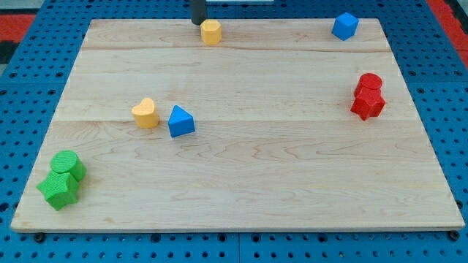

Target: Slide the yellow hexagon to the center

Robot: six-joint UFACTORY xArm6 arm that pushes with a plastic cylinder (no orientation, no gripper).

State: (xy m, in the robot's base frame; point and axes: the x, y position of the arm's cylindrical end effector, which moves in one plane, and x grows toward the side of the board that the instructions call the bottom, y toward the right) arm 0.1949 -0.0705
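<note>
The bench (241, 168) was the largest thing in view, a pale wooden board resting on a blue perforated surface (22, 88), with red showing at the view's top corners.

At the view's bottom left sat two green blocks touching one another: a green cylinder-like block (68, 165) behind and a green star-like block (58, 188) in front, close to the board's corner. At the view's right edge stood a matching red pair, a red cylinder-like block (370, 84) touching a red star-like block (368, 105) just below it.

Left of the middle lay a blue triangular block (180, 121), and just beside it on the view's left a yellow heart-shaped block (145, 113); I could not tell whether the two touched. A blue block (345, 25), its shape unclear though angular, sat near the view's top right corner, well apart from everything else.

The yellow hexagon (211, 31) was near the board's top edge, a little left of the midline, far from the board's centre and apart from all other blocks.

Smallest was my tip (197, 23), the lower end of a dark rod entering from the view's top. It stood just beside the yellow hexagon, on its upper left, seemingly touching or nearly so. The arm carried no end effector that opens or closes, so apart or together did not apply.
</note>
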